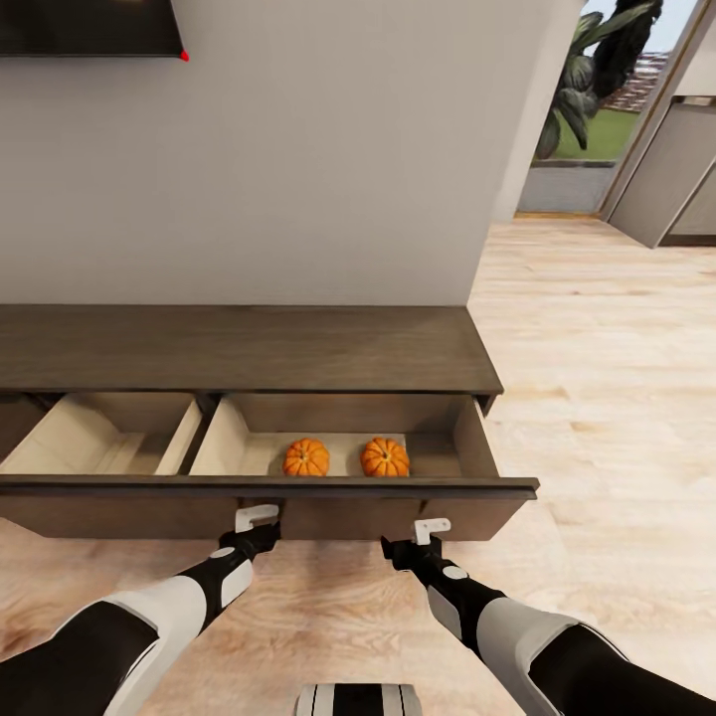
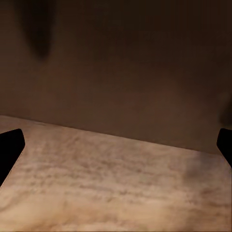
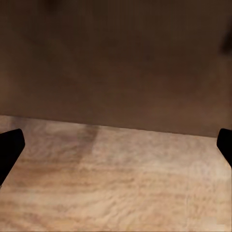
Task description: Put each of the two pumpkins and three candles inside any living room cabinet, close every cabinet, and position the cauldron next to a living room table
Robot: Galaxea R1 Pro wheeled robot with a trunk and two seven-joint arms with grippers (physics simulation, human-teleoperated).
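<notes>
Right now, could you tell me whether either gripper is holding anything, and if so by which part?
Nothing is held: the left gripper and right gripper are both open and empty, facing the drawer front.

Two small orange ribbed pumpkins (image 1: 305, 457) (image 1: 385, 457) sit side by side in the right compartment of the long dark-brown wooden cabinet's (image 1: 249, 348) open drawer (image 1: 268, 487), against the wall.

Right gripper (image 3: 116, 145) spread wide: black fingertips (image 3: 9, 147) at opposite edges of the frame, nothing between them. Beyond, flat dark-brown cabinet front (image 3: 116, 63), close and blurred. Light wood floor (image 3: 116, 183) meets its lower edge; faint shadow on the boards there.
</notes>
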